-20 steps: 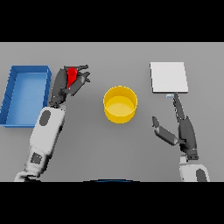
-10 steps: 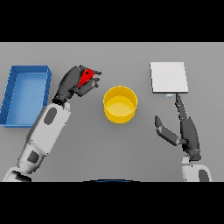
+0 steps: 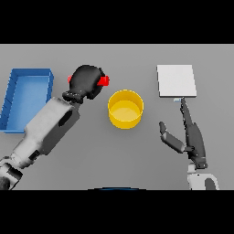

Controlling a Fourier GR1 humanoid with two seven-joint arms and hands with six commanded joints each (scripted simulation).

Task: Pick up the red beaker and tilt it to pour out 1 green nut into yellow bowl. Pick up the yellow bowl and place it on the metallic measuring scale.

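Two hands on grey counter (image 3: 137,160). Right hand (image 3: 192,137): nearest, fingers straight and spread, holding nothing, fingertip just below metallic measuring scale (image 3: 176,81). Yellow bowl (image 3: 125,109): centre, upright. Left hand (image 3: 85,82): fingers curled round red beaker (image 3: 104,81), just left of bowl. Blue tray (image 3: 27,98): far left.

— Count of items on the surface (image 3: 137,155)?

— One red beaker (image 3: 104,81), mostly hidden. One yellow bowl (image 3: 125,109). One metallic measuring scale (image 3: 176,81). One blue tray (image 3: 26,98).

— Hands?

— Two: one left hand (image 3: 86,82), one right hand (image 3: 189,137).

— Nuts?

— Cannot be counted; none visible from this view.
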